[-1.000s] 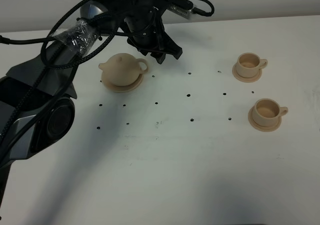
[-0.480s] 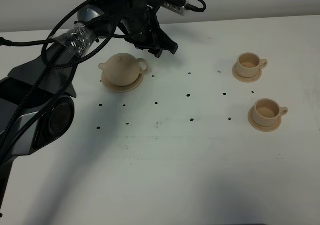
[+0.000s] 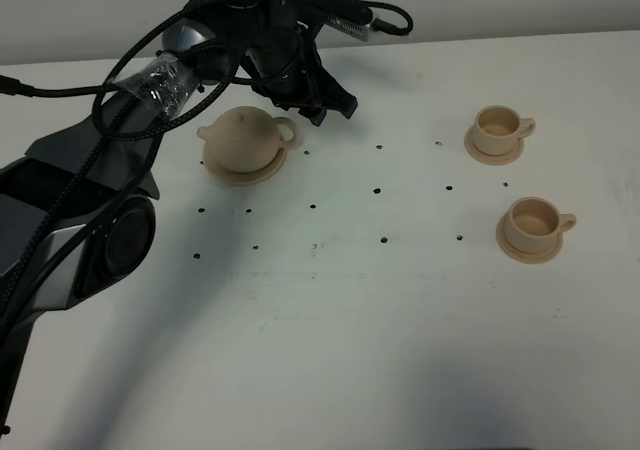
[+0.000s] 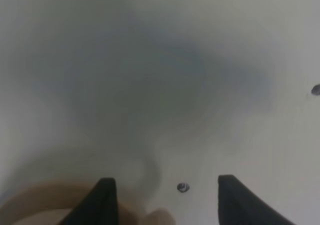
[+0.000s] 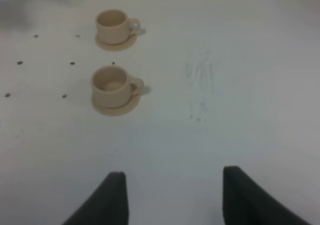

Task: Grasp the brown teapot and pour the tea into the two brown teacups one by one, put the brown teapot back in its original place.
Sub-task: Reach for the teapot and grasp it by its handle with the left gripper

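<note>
The brown teapot (image 3: 243, 138) stands upright with its lid on, on its wide saucer, the original place (image 3: 247, 177), at the left of the table. My left gripper (image 3: 325, 109) hangs open just right of and behind the teapot's handle, holding nothing. In the left wrist view the left gripper (image 4: 166, 181) shows spread fingers, with a blurred tan edge of the saucer (image 4: 35, 205) beside one finger. The two brown teacups (image 3: 498, 124) (image 3: 533, 219) sit on their saucers at the right. The right wrist view shows both teacups (image 5: 112, 24) (image 5: 110, 83) beyond my open right gripper (image 5: 175, 172).
The white table (image 3: 330, 310) is dotted with small dark holes. The left arm's black cables (image 3: 120, 100) loop over the table's left side. The right arm does not show in the exterior high view.
My left gripper has drifted down and slightly left, toward the teapot's handle. The teapot and cups have not moved.
</note>
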Tool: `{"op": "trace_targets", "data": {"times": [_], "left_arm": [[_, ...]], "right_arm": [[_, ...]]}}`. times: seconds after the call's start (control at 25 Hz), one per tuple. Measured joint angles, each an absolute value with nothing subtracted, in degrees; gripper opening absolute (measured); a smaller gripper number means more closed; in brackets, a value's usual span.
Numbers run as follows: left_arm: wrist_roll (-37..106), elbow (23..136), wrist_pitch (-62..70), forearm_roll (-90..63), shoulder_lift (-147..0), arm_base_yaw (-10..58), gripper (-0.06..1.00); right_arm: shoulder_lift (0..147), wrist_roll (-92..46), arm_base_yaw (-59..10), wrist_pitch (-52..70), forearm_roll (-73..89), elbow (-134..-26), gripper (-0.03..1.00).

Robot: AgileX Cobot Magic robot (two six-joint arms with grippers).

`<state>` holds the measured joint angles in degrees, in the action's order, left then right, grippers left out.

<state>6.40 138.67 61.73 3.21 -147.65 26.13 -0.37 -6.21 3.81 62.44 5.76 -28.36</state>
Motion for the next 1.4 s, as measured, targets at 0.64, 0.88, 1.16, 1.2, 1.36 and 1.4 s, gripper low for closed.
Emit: {"op": "trace_targets", "data": {"times": [0.64, 0.88, 1.16, 1.2, 1.36, 1.4], "left_arm": [[7.99, 138.71, 65.40, 1.18, -148.72, 26.13, 0.48], [9.25, 140.76, 68.26, 1.28, -148.72, 26.23, 0.48], [10.61, 142.02, 68.26, 3.21, -148.72, 26.23, 0.48], [10.68, 142.02, 68.26, 3.21, -148.72, 26.23, 0.47], [10.68, 142.02, 68.26, 1.15, -148.72, 26.23, 0.47], [10.68, 142.02, 68.26, 0.00, -148.72, 26.23, 0.47]], "right_arm": [[-0.37, -6.21, 3.81, 62.44, 5.82, -28.36, 0.42], [-0.37, -6.21, 3.81, 62.44, 5.87, -28.36, 0.42], [-0.37, -6.21, 3.81, 62.44, 5.87, -28.36, 0.42], [-0.37, -6.21, 3.81, 62.44, 5.87, -28.36, 0.42], [-0.37, -6.21, 3.81, 62.44, 5.87, -28.36, 0.42], [-0.37, -6.21, 3.81, 62.44, 5.87, -28.36, 0.42]]}}
